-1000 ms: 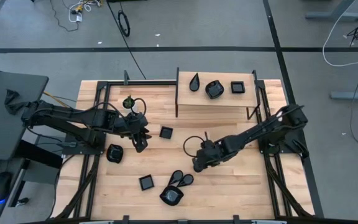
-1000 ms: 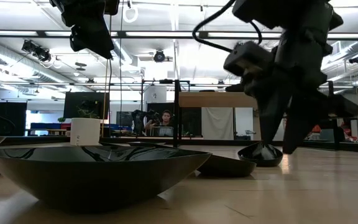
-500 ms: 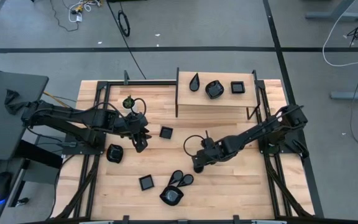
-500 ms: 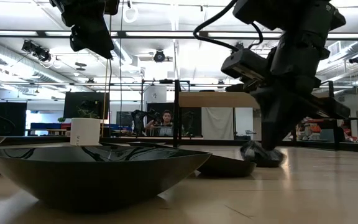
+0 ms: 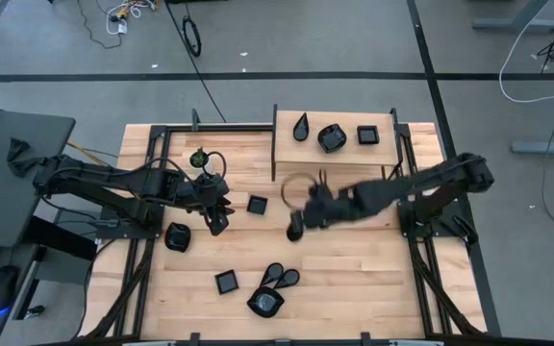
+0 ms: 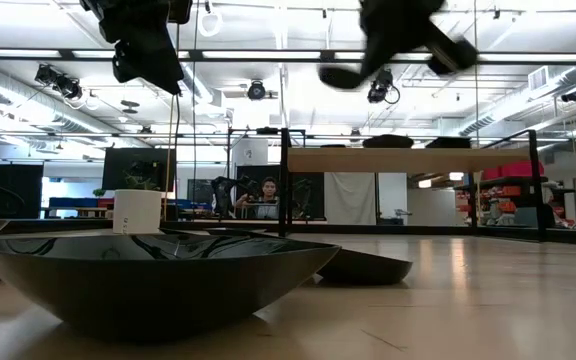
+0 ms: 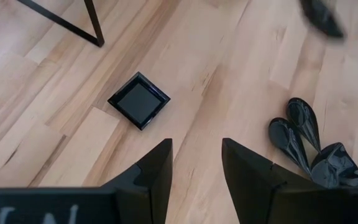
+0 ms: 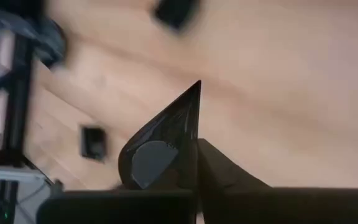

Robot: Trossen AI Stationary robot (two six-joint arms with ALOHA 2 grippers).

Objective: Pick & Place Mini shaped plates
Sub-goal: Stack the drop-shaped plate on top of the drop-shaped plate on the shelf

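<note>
Several glossy black mini shaped plates lie on the wooden table: a square one [image 5: 257, 204], a rounded one [image 5: 178, 236], another square [image 5: 226, 282], two teardrops [image 5: 279, 277] and a rounded one [image 5: 266, 304]. Three more rest on the raised shelf [image 5: 287, 154] at the far side. My right gripper [image 5: 296, 229] is shut on a teardrop plate [image 8: 160, 143], high above the table in the low view [image 6: 340, 76]. My left gripper [image 5: 217, 219] hovers open above the table, left of the square plate [image 7: 138, 101]. My right gripper pinches the teardrop plate by one long side of its rim [image 8: 192, 146] between its two fingers [image 8: 229, 177]. The plate is lifted clear of the table and tilted, its hollow upper face with the flat round bottom toward the wrist camera and its pointed tip [image 8: 197, 84] away from the fingers.
A small white pot with a green plant [image 5: 198, 157] stands at the far left. Black metal frame rails [image 5: 152, 192] run along both sides of the table. In the low view a wide dish [image 6: 158, 275] fills the near foreground, another [image 6: 368, 265] behind it.
My right gripper has shut on the teardrop plate where it lay, then risen high and swung toward the far edge and a little left. The plate has come off the table and hangs clear in the hold.
</note>
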